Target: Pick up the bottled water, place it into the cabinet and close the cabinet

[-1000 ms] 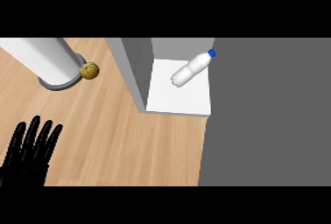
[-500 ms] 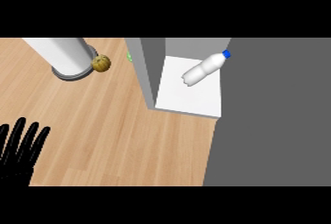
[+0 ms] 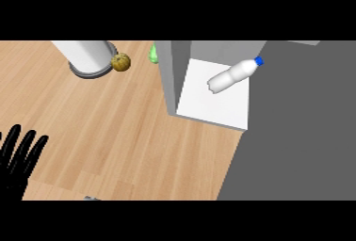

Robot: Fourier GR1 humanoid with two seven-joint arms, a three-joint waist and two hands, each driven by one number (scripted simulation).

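White plastic w/ a blue cap: we see the bottled water [image 3: 231, 75] lying tilted on its side inside the open cabinet [image 3: 212, 101], on its white floor, cap toward the upper right. Grey cabinet wall stands just left of it. Beyond that wall, on the wooden floor [image 3: 111, 132], we spot a green item [image 3: 153, 54], mostly hidden, then a brownish round fruit [image 3: 121, 62] touching a grey-based cylinder [image 3: 89, 56]. Our left hand [image 3: 20, 155] rests at the lower-left edge, fingers spread, upright, holding nothing, well apart from the bottle.
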